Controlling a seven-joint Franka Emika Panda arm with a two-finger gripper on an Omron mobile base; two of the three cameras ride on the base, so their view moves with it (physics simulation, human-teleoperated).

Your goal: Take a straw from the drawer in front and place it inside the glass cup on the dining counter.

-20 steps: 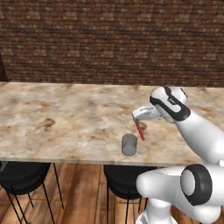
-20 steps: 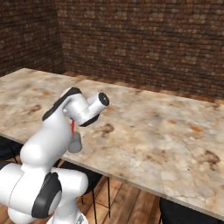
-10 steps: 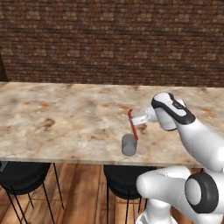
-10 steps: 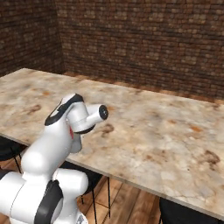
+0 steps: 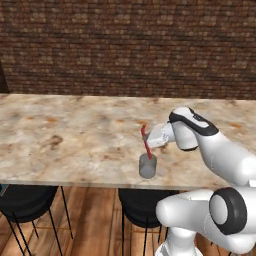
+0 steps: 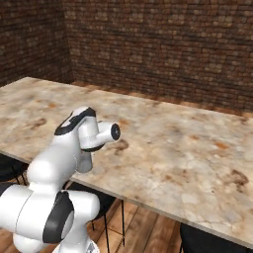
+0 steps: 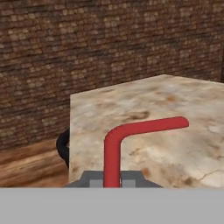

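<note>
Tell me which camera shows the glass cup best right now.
The left base view: the glass cup stands near the front edge of the dining counter, with the straw reaching down to its mouth. In the right base view the arm covers that spot.

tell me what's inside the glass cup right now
In the left base view the red straw slants down to the mouth of the glass cup on the counter, its bent end above the rim near the claw. Its lower tip shows at the rim, not yet inside.
</note>
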